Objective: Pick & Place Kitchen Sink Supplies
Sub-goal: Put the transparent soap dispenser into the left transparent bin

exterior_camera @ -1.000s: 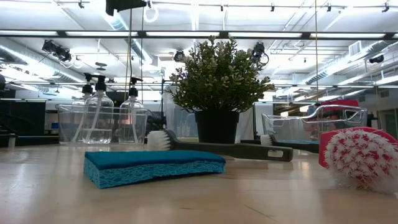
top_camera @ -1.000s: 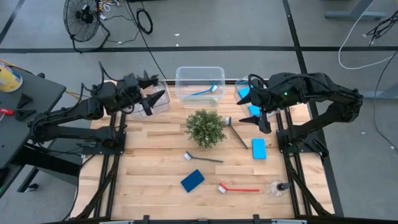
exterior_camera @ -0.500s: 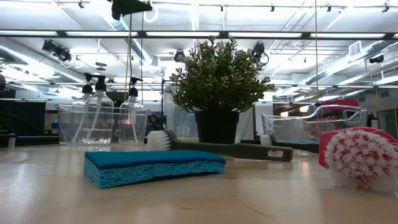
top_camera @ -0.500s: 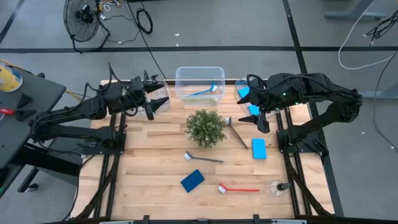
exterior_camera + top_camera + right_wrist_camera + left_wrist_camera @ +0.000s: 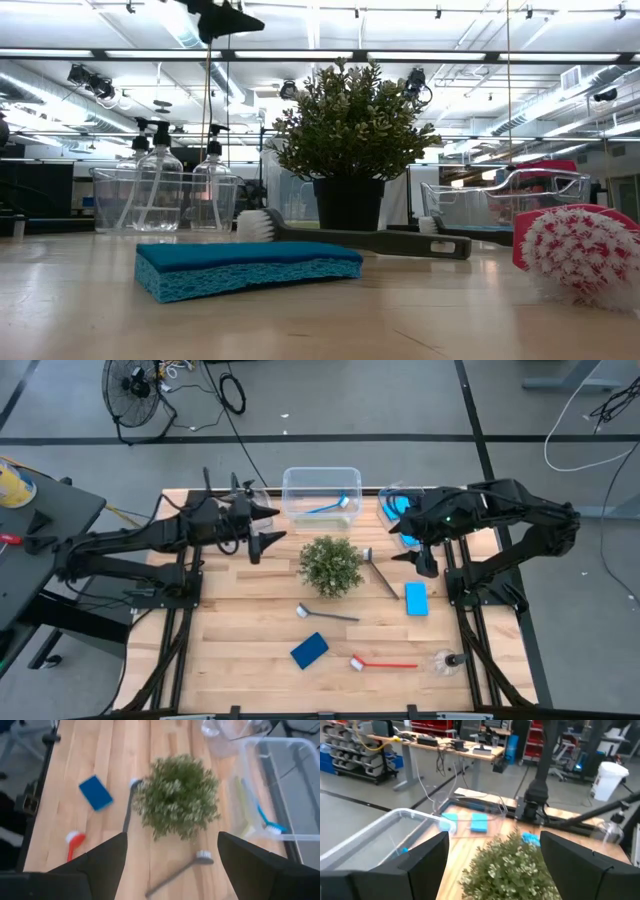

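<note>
My left gripper (image 5: 265,540) hangs open and empty over the table's far left, just left of the bushy plant (image 5: 331,565); its fingers show at the top of the low view (image 5: 225,15). My right gripper (image 5: 415,560) is open and empty above the far right, beside a dark grey brush (image 5: 380,572). Lying flat on the table are a second dark grey brush (image 5: 325,614), two blue sponges (image 5: 309,650) (image 5: 416,598), a red brush (image 5: 385,663) and a clear bottle (image 5: 447,660) on its side. In the right wrist view the plant (image 5: 177,795) lies between the fingers.
Three clear bins stand along the far edge. The left one (image 5: 120,200) holds pump bottles (image 5: 160,185), the middle one (image 5: 321,495) a blue brush (image 5: 270,822) and a yellow one (image 5: 242,805), the right one (image 5: 400,510) blue sponges (image 5: 479,822). Bare wood spans the near left.
My left gripper has moved toward the table's right and slightly toward the near edge, coming away from the left bin and closer to the plant, staying open. The things on the table lie where they were.
</note>
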